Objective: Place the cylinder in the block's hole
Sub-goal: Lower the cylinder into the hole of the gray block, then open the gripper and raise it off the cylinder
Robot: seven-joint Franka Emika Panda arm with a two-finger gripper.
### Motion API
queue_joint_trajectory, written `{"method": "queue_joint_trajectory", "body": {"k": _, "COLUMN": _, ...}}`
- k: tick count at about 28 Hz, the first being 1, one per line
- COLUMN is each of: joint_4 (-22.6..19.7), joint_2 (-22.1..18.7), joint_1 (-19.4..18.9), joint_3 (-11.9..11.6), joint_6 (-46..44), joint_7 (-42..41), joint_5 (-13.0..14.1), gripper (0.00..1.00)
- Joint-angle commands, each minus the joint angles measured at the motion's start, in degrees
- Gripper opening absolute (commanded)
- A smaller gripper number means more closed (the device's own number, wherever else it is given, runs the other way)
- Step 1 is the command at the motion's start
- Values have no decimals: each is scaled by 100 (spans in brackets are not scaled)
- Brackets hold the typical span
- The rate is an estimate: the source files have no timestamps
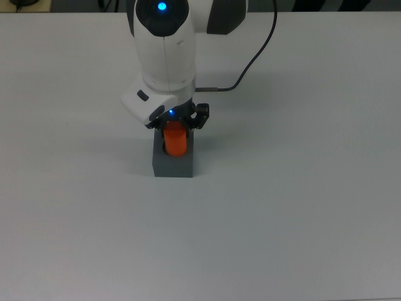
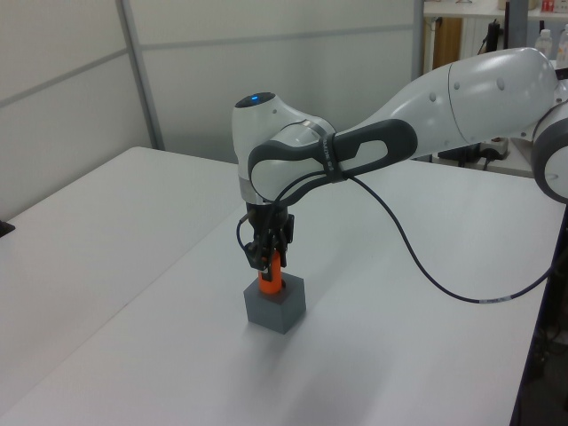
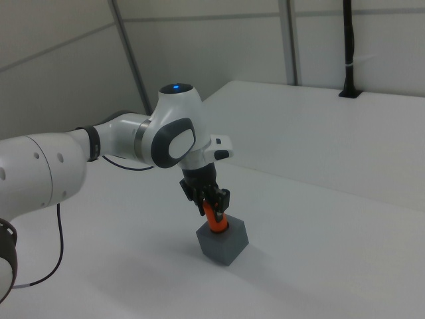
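Fingers clamped on the orange cylinder (image 1: 176,142), gripping its upper part from both sides; gripper (image 1: 178,125) pointing straight down over the grey block (image 1: 172,160). Cylinder upright, lower end at the block's top face, off to one side of the hole, whole body standing proud above the block. Same in the left view: gripper (image 2: 267,260) closed on cylinder (image 2: 270,280), orange body rising above the block (image 2: 275,304). Right view agrees: gripper (image 3: 210,203) on cylinder (image 3: 216,222), base at the block (image 3: 223,242) top, hole rim itself mostly hidden there by the cylinder. Small blue LED lit at the gripper base in the top view, second blue light on the white wrist housing (image 1: 163,47) above. Black cable (image 1: 254,53) running from the wrist area toward the top view's upper right, lying partly on the table. In the left view, white arm (image 2: 461,102) reaching in from the left view's right, grey joint band mid-arm, cable (image 2: 444,271) looping down to the tabletop. In the right view, arm (image 3: 46,166) coming in from the right view's left. Block sitting flat on the white table (image 1: 301,207), well away from every edge in the top view. Pale wall panels behind the table in both side views; black vertical post (image 3: 349,50) at the table's far edge in the right view.
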State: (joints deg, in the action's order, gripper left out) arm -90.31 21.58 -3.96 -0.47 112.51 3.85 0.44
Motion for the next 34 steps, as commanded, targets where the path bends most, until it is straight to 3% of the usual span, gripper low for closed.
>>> {"method": "queue_joint_trajectory", "body": {"k": 1, "joint_4": 49, "joint_2": 57, "joint_1": -61, "joint_3": -76, "joint_6": -1, "joint_7": 28, "joint_5": -176, "gripper": 22}}
{"method": "queue_joint_trajectory", "body": {"k": 8, "joint_4": 49, "joint_2": 57, "joint_1": -61, "joint_3": -120, "joint_6": -18, "joint_7": 37, "joint_5": -194, "gripper": 29}}
{"method": "queue_joint_trajectory", "body": {"k": 10, "joint_4": 40, "joint_2": 57, "joint_1": -61, "joint_3": -120, "joint_6": -18, "joint_7": 107, "joint_5": -202, "gripper": 45}}
{"method": "queue_joint_trajectory", "body": {"k": 12, "joint_4": 22, "joint_2": 48, "joint_1": -61, "joint_3": -120, "joint_6": -27, "joint_7": 221, "joint_5": -203, "gripper": 51}}
{"method": "queue_joint_trajectory", "body": {"k": 20, "joint_4": -75, "joint_2": -49, "joint_1": -167, "joint_3": -111, "joint_6": -351, "joint_7": 345, "joint_5": -343, "gripper": 49}}
{"method": "queue_joint_trajectory", "body": {"k": 22, "joint_4": -83, "joint_2": -66, "joint_1": -176, "joint_3": -111, "joint_6": -405, "joint_7": 345, "joint_5": -352, "gripper": 42}}
{"method": "queue_joint_trajectory", "body": {"k": 27, "joint_4": -83, "joint_2": -84, "joint_1": -202, "joint_3": -111, "joint_6": -528, "joint_7": 345, "joint_5": -352, "gripper": 44}}
{"method": "queue_joint_trajectory", "body": {"k": 29, "joint_4": -83, "joint_2": -84, "joint_1": -202, "joint_3": -111, "joint_6": -528, "joint_7": 345, "joint_5": -352, "gripper": 57}}
{"method": "queue_joint_trajectory", "body": {"k": 30, "joint_4": -83, "joint_2": -84, "joint_1": -202, "joint_3": -111, "joint_6": -528, "joint_7": 345, "joint_5": -352, "gripper": 73}}
{"method": "queue_joint_trajectory", "body": {"k": 31, "joint_4": -83, "joint_2": -75, "joint_1": -202, "joint_3": -111, "joint_6": -528, "joint_7": 353, "joint_5": -352, "gripper": 96}}
{"method": "queue_joint_trajectory", "body": {"k": 34, "joint_4": -66, "joint_2": -75, "joint_1": -202, "joint_3": -111, "joint_6": -510, "joint_7": 353, "joint_5": -387, "gripper": 100}}
